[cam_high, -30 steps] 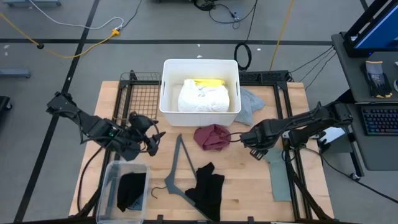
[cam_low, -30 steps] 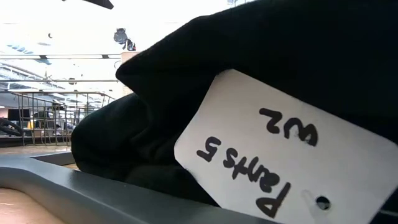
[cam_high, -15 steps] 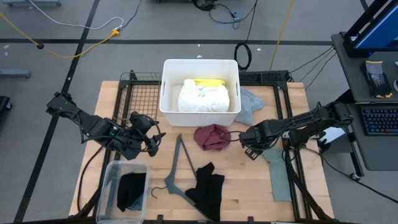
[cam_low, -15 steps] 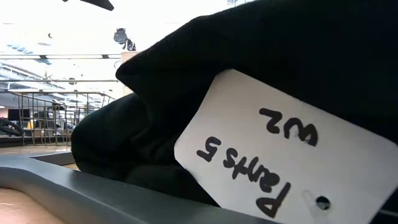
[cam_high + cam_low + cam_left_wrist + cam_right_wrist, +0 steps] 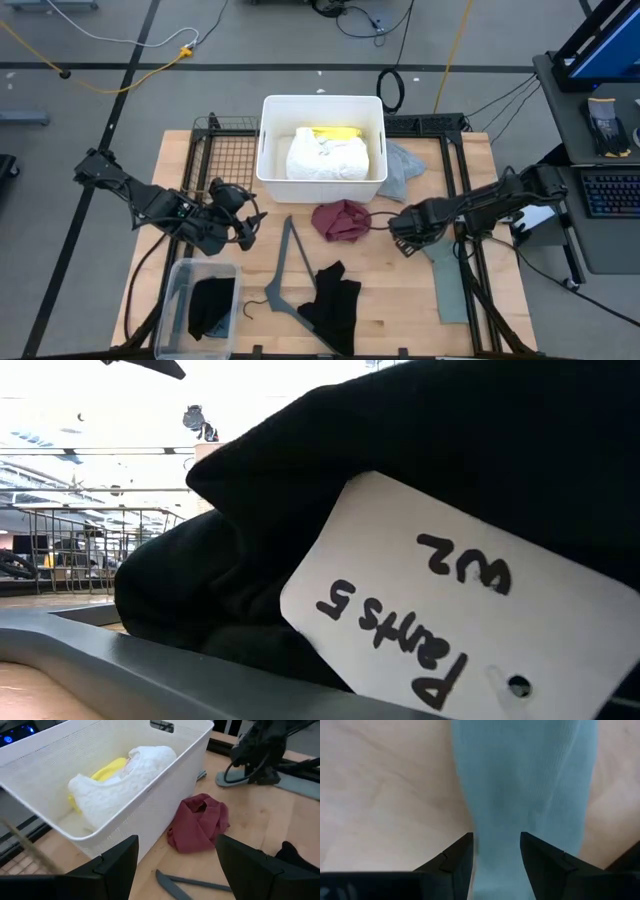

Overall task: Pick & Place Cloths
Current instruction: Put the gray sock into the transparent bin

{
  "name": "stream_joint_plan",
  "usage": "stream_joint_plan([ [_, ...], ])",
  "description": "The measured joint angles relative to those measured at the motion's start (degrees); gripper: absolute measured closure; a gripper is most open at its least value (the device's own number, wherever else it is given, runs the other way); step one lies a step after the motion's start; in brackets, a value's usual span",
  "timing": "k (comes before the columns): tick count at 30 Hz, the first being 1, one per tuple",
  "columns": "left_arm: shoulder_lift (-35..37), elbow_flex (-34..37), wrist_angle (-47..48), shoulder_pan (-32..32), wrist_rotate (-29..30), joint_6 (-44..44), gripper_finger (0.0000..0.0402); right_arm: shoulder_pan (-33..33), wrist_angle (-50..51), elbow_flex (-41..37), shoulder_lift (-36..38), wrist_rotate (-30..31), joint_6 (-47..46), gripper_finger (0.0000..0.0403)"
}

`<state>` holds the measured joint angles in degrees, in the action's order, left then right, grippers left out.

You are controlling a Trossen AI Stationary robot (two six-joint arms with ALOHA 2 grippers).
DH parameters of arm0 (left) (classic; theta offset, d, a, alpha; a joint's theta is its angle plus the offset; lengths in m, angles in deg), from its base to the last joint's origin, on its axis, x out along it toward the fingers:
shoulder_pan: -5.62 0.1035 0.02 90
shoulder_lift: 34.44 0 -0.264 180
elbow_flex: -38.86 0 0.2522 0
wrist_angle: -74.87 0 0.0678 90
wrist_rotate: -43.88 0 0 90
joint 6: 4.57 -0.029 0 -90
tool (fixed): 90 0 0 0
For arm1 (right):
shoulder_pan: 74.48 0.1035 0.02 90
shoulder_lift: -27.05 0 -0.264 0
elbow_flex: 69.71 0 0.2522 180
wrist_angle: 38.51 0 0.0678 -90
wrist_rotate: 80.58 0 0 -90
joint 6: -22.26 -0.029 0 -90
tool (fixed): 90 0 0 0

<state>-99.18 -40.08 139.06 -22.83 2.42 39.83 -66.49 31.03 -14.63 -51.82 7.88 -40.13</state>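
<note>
In the high view a white bin [image 5: 322, 105] holds a white cloth [image 5: 328, 157] and a yellow one [image 5: 335, 131]. The maroon cloth [image 5: 342, 219] lies bunched on the table in front of it, also seen as the maroon cloth [image 5: 199, 822] in the left wrist view. A pale grey cloth [image 5: 402, 170] lies to the right of the bin. My right gripper [image 5: 403, 238] points down, open, over the far end of a long teal-green cloth [image 5: 450, 285]; its fingers [image 5: 455, 857] stand over that cloth [image 5: 525, 780]. My left gripper [image 5: 244, 228] waits open left of the hanger.
A thin grey hanger [image 5: 283, 270] lies on the table's near middle beside a black cloth [image 5: 335, 300]. A clear tub [image 5: 178, 300] at the near left holds another black cloth [image 5: 210, 305]. In the low view a black cloth's white tag [image 5: 440, 595] fills the picture.
My right gripper has come down a little and turned slightly over the long cloth's end. The cloths lie as before.
</note>
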Motion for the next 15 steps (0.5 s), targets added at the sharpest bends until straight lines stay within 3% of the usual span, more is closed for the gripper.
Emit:
stream_joint_plan([
  [4,2.10,7.11,-12.97,1.34,-2.05,-5.43,0.0131,-0.01,-1.61,-2.92,0.07,0.00,-1.69,0.0247],
  [8,6.29,16.83,-28.59,4.63,-8.01,-11.18,0.0131,-0.04,-1.82,-4.78,0.18,-0.25,-3.86,0.0248],
  [15,15.87,30.21,-45.52,10.82,-17.90,-17.20,0.0131,-0.02,-2.09,-5.12,0.11,-1.44,-5.98,0.0271],
])
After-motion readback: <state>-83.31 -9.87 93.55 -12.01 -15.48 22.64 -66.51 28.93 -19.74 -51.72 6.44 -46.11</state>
